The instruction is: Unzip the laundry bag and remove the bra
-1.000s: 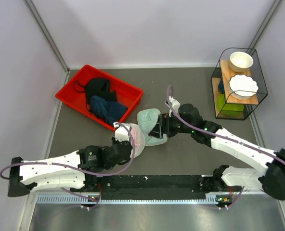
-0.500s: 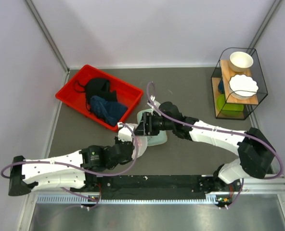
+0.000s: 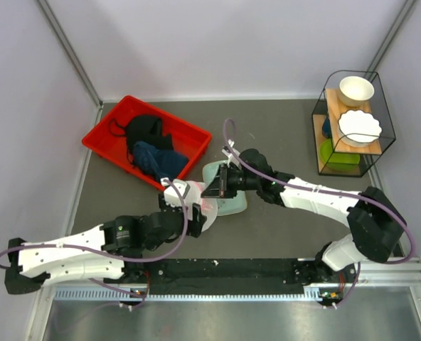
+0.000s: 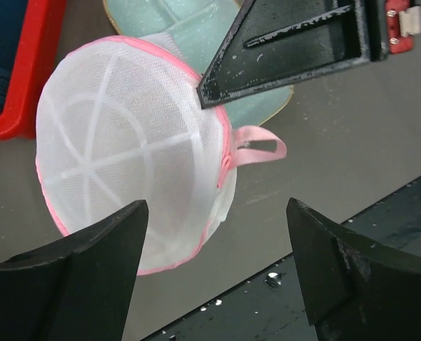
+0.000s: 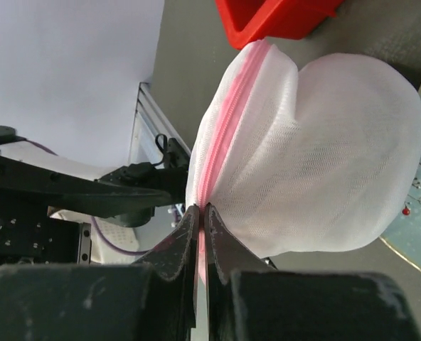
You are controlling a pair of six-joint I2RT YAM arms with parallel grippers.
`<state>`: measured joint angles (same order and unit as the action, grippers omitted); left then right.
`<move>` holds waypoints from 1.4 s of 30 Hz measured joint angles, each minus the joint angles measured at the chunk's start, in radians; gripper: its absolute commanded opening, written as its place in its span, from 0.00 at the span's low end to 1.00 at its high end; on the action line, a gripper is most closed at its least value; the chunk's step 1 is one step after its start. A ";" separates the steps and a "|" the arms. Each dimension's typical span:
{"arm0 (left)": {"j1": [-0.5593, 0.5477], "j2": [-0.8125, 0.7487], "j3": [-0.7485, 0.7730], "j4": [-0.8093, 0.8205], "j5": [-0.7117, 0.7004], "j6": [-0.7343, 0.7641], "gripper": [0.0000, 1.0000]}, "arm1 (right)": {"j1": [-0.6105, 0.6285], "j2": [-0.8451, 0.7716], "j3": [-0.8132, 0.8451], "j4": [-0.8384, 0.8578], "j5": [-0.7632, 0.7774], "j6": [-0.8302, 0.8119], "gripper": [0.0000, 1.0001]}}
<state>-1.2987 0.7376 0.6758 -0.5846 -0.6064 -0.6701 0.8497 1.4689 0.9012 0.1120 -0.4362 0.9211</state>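
From where I stand, the round, drum-shaped white mesh laundry bag [image 4: 125, 163] with pink trim is held up near the middle of the dark grey table [image 3: 281, 135], caught between the two arms. It partly overlaps the pale mint green rectangular tray [image 3: 219, 174], lying at about 8 o'clock of it.

The right gripper [image 5: 201, 213] reaches in from 3 o'clock and is clenched on the bag. Its two black fingers are pressed together on the pink zipper band [image 5: 228, 106] that runs around the bag's edge, and the mesh bulges out to one side of the pinch.

The left gripper [image 4: 217, 209] comes in from 7 o'clock and is released. Its jaws stand wide apart, with the near rim of the bag lying between them and not pinched. A small pink ribbon loop [image 4: 257, 145] sticks out from the bag's side, in the air and pointing to 3 o'clock in the left wrist view.

At 10 o'clock on the table is a red rectangular plastic bin [image 3: 105, 119] holding a black garment [image 3: 145, 130] and a dark blue cloth [image 3: 157, 162]. At 2 o'clock stands a black wire rack with wooden shelves [image 3: 330, 99], carrying a white round bowl [image 3: 356, 90] and a white scalloped dish [image 3: 358, 128].
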 measured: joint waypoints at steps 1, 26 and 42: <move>0.000 -0.026 -0.005 0.000 0.004 0.000 0.82 | -0.008 0.000 -0.009 0.012 -0.007 0.014 0.00; 0.000 -0.026 -0.064 -0.031 -0.080 -0.060 0.00 | -0.069 -0.004 -0.116 0.148 -0.085 0.164 0.00; 0.000 -0.321 -0.089 -0.043 -0.019 -0.015 0.00 | -0.049 -0.441 -0.114 -0.227 0.167 -0.267 0.48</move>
<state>-1.2991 0.4164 0.5865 -0.6281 -0.6258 -0.6849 0.8009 1.0283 0.7872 -0.1146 -0.2691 0.6537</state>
